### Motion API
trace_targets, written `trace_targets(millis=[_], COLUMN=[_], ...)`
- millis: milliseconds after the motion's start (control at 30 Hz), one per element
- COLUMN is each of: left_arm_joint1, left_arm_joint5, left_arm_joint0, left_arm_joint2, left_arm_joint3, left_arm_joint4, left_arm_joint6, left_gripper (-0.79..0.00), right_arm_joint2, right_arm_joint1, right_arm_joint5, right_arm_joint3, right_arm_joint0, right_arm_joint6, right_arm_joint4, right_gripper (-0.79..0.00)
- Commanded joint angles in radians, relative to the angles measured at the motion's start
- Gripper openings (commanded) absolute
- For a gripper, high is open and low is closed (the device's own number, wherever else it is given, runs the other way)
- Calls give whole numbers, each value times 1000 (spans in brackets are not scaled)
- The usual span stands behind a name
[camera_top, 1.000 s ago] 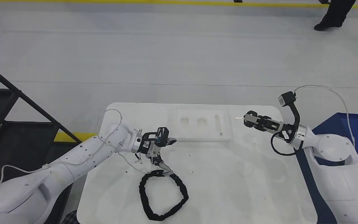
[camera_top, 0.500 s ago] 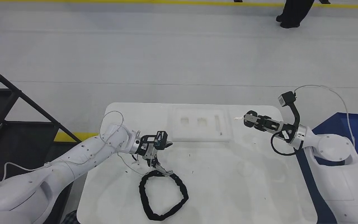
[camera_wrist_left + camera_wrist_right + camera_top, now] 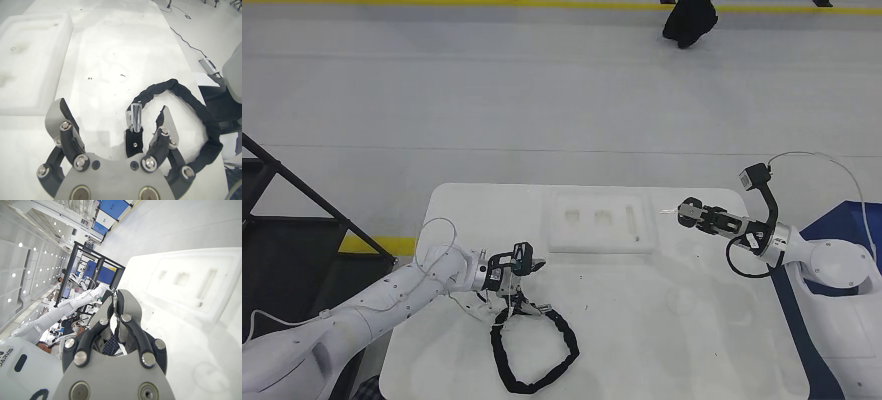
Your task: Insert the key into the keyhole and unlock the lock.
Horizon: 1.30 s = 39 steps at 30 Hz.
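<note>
Between the wide-spread fingers [image 3: 65, 110] of the left gripper [image 3: 113, 108] lies the chrome cylinder [image 3: 136, 119] of the chain lock [image 3: 189, 98]; well apart, the right gripper [image 3: 115, 298] pinches the key [image 3: 672, 211].

The keyhole cannot be made out on the chrome cylinder [image 3: 136, 119] of the lock [image 3: 198, 113], whose black sleeve is partly covered by the left gripper [image 3: 113, 108]. The key [image 3: 113, 290] is largely concealed between the closed fingers of the right gripper [image 3: 115, 295], and in the top view its shape is too small to be told. The foam tray [image 3: 28, 66] is cut off by the edge of the left wrist view.
</note>
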Motion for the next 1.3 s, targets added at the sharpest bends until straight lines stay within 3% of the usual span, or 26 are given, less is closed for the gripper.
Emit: trace_targets(millis=[0,267,500,533,600,633,767,867,1267], left_arm_joint1=[13,39,39,38,37,36,32,28,31], left_arm_joint5=[16,71,130,135,142,145,148,164,132], left_arm_joint0=[25,97,127,129,135,138,146,152,162], left_arm_joint2=[-7,-22,-42,-46,-54,-58,-73,-84,-152], left_arm_joint3=[-4,-46,-73,-73,-73,-70,-64,-57,-71], left_arm_joint4=[34,173,233,237,238,238,242,251,228], left_arm_joint6=[41,151,133,122,108,99,81,61,89], left_gripper=[0,0,0,-46,-323,-406,-545,-785,-785], right_arm_joint2=[0,0,0,0,0,0,0,0,0], right_arm_joint1=[0,0,0,0,0,0,0,0,0], right_arm_joint5=[0,0,0,0,0,0,0,0,0], right_arm_joint3=[0,0,0,0,0,0,0,0,0], right_arm_joint0=[0,0,0,0,0,0,0,0,0], right_arm_joint6=[0,0,0,0,0,0,0,0,0], right_arm_joint4=[0,0,0,0,0,0,0,0,0], right_gripper=[-785,-785,-785,-785,-785,-785,-785,-785,-785])
